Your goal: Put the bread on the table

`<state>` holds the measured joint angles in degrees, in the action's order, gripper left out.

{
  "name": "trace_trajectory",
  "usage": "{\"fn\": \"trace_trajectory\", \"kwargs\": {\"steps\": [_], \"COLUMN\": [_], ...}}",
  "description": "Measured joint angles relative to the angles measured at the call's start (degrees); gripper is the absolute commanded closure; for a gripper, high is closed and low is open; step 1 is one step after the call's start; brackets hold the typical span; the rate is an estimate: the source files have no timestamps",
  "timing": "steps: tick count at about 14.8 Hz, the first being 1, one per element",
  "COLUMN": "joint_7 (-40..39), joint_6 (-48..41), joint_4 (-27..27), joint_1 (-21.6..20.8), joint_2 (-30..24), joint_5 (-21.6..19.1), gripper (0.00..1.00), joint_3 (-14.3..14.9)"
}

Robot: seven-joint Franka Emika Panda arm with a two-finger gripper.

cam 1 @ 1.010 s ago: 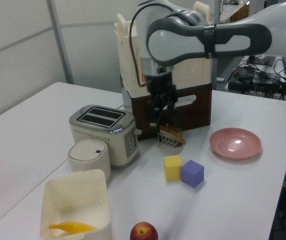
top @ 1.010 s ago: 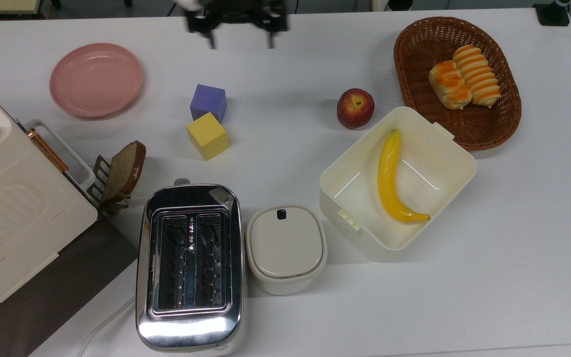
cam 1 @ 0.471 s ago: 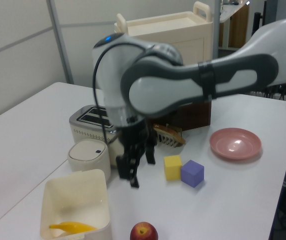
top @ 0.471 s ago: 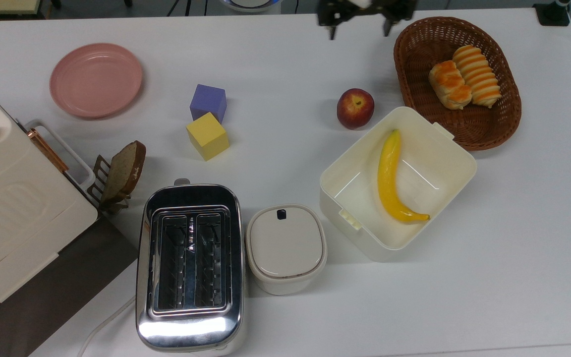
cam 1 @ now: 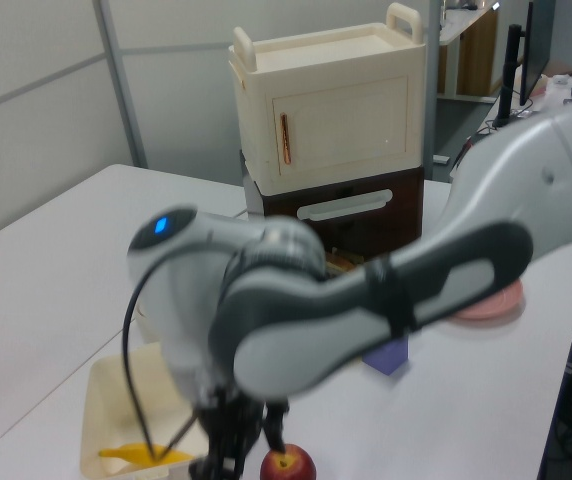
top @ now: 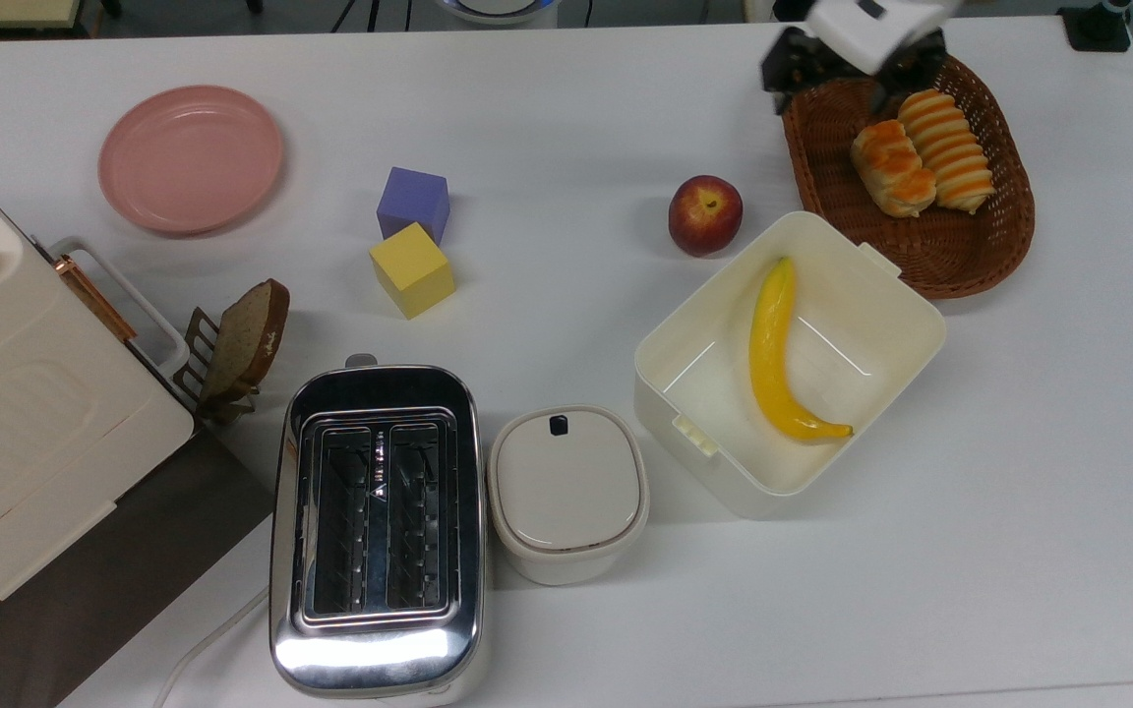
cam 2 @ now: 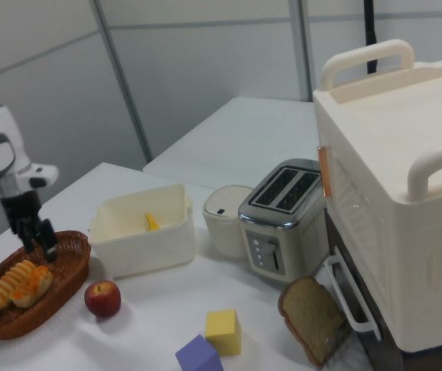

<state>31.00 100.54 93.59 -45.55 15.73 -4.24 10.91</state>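
Observation:
The bread (top: 891,167) is a small lumpy golden roll. It lies in the brown wicker basket (top: 921,270) at the top view's upper right, next to a longer striped roll (top: 950,147). My gripper (top: 832,93) hangs open over the basket's upper left rim, up and left of the bread and apart from it, with nothing between its fingers. In the right view the gripper (cam 2: 39,243) hovers over the basket's (cam 2: 55,309) far end, just above the bread (cam 2: 33,284). The white table (top: 566,128) spreads under everything.
A red apple (top: 705,214) and a cream box (top: 906,349) holding a banana (top: 773,344) sit just left of and below the basket. Farther to the top view's left stand two cubes (top: 412,236), a pink plate (top: 191,157), a toaster (top: 377,526), a lidded pot (top: 568,492) and a toast rack (top: 232,344).
My gripper has swept to the top view's right along the far edge of the table, from above the cubes to the basket's rim. It stayed open. Nothing else has moved.

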Motion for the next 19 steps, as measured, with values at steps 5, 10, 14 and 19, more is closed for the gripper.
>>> {"fn": "trace_trajectory", "kwargs": {"steps": [5,10,14,19], "joint_7": [8.9,13.5,15.8,16.0], "joint_6": [6.4,11.8,12.6,11.5], "joint_4": [0.2,0.0,-0.2,-1.3], "joint_1": [-6.1,-7.6,-8.6,-8.4], "joint_2": [6.7,12.1,12.8,11.4], "joint_5": [0.0,0.0,0.0,0.0], "gripper": [0.0,0.05,1.0,1.0], "joint_3": [-0.6,-0.6,-0.6,0.0]}}
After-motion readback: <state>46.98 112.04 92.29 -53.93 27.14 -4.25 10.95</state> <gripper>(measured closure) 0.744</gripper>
